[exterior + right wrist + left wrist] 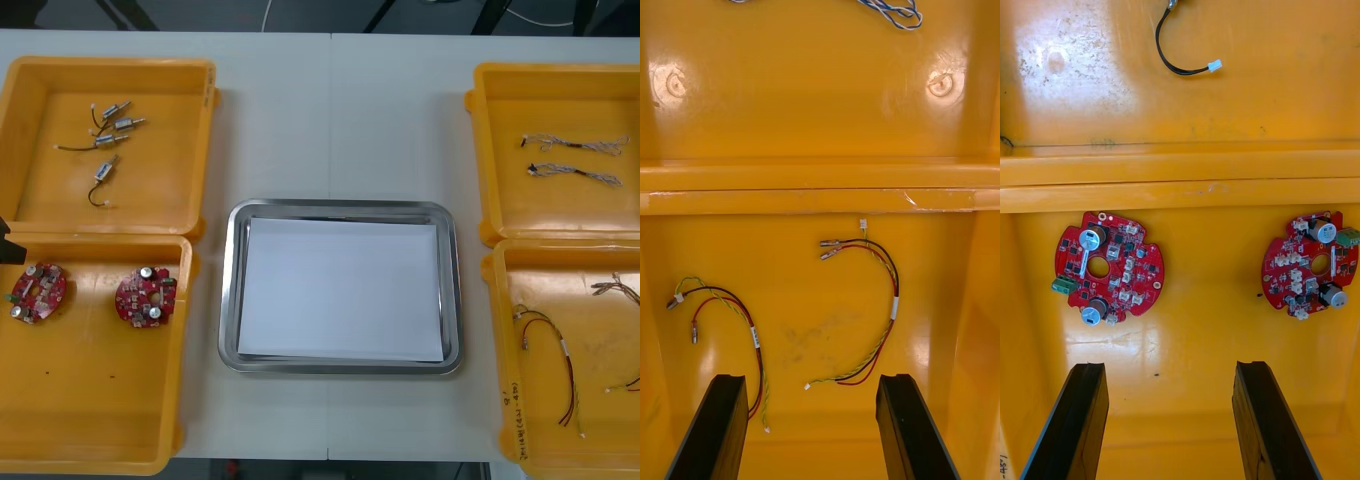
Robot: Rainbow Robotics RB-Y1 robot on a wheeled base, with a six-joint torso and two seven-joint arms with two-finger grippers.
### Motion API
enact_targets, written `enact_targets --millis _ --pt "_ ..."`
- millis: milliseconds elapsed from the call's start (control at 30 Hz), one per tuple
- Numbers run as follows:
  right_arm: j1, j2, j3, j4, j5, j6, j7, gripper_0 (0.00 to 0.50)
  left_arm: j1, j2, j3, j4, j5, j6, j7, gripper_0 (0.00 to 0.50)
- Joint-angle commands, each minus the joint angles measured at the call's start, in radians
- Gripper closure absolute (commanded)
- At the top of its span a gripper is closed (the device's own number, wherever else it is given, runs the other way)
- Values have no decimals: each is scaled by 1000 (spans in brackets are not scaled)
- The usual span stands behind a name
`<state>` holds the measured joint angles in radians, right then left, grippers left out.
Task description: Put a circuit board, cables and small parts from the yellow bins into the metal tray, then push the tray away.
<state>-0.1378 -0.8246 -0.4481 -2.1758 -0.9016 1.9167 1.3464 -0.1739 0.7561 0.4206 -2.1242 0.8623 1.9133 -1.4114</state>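
- Counter (330, 120): light surface, carrying four yellow bins and one tray.
- Tray (228, 290): metal, at the middle of the counter between the bins, with a white sheet (340, 290) lying flat inside.
- Far-left bin (160, 195): holds small metal parts (112, 130) with black leads, loosely grouped.
- Near-left bin (90, 400): holds two round red circuit boards, one (38, 293) near the outer wall and the other (146, 296) nearer the tray, well apart.
- Far-right bin (560, 215): holds two twisted blue and white cables (575, 143), lying side by side.
- Near-right bin (600, 330): holds red and yellow cables (555, 360), curved and loose.
- Left end effector (1169, 367): fingers spread, gripping nothing, above the near-left bin; one board lies beyond each finger, bare floor between.
- Right end effector (811, 379): fingers spread, gripping nothing, above the near-right bin; one cable curls just ahead of the gap, another by the finger.
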Motion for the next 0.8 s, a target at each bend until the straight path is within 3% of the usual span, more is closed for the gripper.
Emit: enact_targets --millis 33,800 --pt "4 -25 6 -10 0 3 -21 0 -27 46 -9 -8 7 7 86 11" --pt "4 -25 6 -10 0 3 -21 0 -27 46 -9 -8 7 7 86 11"
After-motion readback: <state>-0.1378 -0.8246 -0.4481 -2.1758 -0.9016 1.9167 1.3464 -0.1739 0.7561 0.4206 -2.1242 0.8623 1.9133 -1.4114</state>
